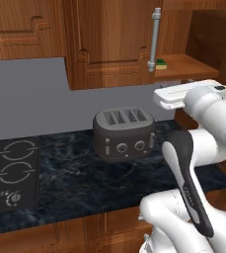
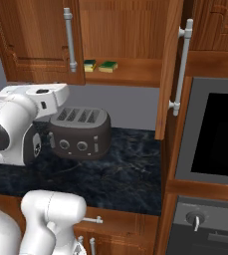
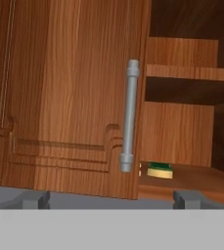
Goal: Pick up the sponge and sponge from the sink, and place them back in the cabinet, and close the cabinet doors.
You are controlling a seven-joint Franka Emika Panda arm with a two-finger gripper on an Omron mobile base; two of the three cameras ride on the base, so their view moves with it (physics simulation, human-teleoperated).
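Both sponges already sit side by side on the cabinet shelf, so what's left imo is the doors. Left door is near shut, right door swung wide. They're stiff wood on hinges, so we'd hook or push by the bar handle. Pincer is spread wide, holding nothing, facing that handle w/ the toaster below on the bench.

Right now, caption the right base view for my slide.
Both sponges rest on the cabinet shelf, its right door open, the left near shut, above the toaster.
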